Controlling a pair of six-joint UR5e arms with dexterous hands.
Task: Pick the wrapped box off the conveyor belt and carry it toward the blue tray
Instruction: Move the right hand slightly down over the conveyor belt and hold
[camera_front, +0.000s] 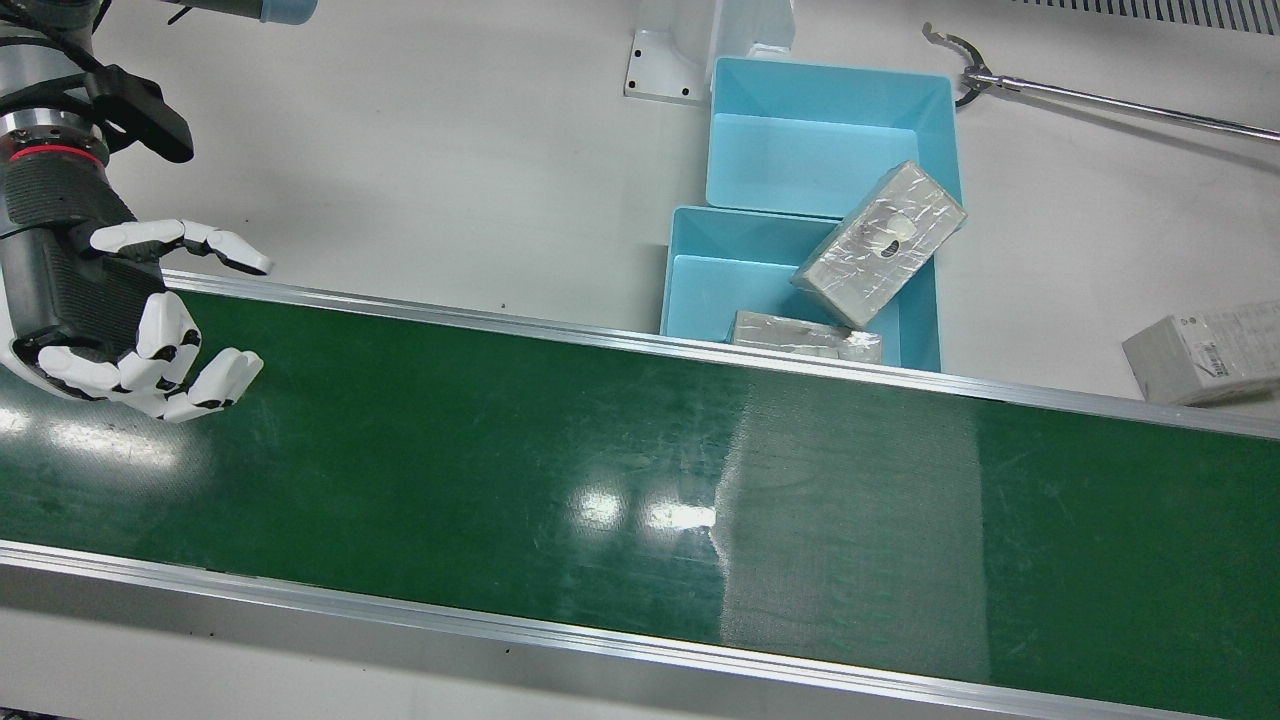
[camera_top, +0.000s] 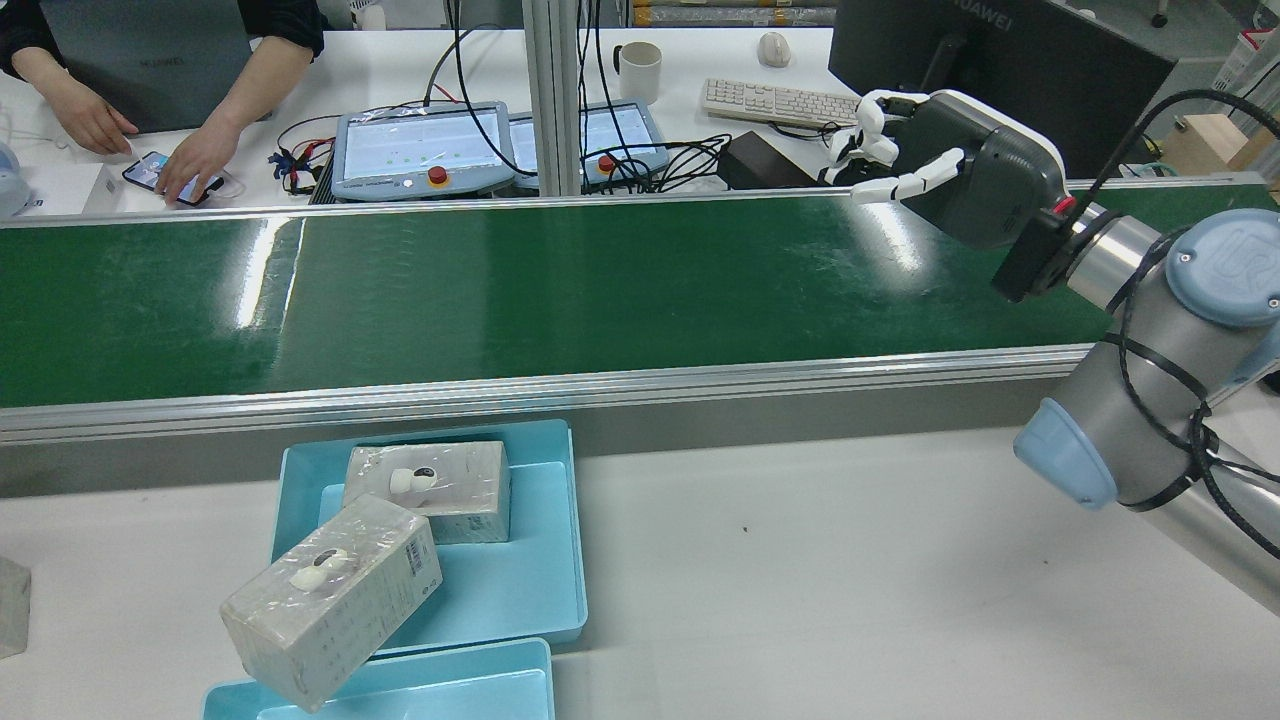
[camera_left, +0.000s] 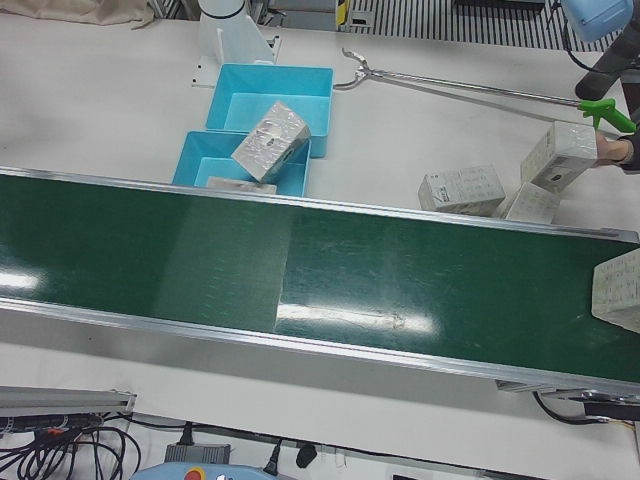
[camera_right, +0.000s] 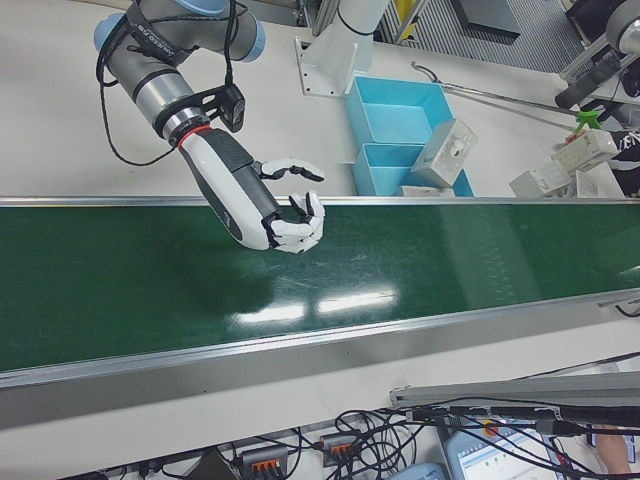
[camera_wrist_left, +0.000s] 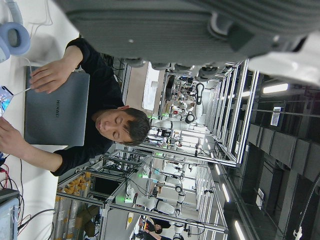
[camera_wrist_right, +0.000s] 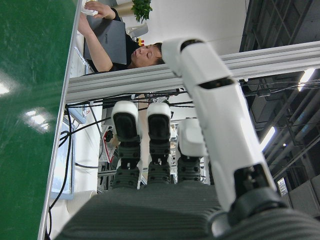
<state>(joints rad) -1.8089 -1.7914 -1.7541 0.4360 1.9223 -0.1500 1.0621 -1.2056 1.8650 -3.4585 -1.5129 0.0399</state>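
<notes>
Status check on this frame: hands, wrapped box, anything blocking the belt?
Right hand open, empty, over the belt. Left hand only in its own camera, state unclear. One wrapped box on the belt's far end; two boxes already at the blue tray. Path clear.

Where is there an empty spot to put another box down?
The far blue tray is nearly bare; one tilted wrapped box only overlaps its rim. The near tray is crowded with boxes. The green belt lies bare between the right hand and the trays.

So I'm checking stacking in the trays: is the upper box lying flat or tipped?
Tipped. The upper box leans across the rim between the two blue trays, one end raised, while the other box lies flat inside.
</notes>
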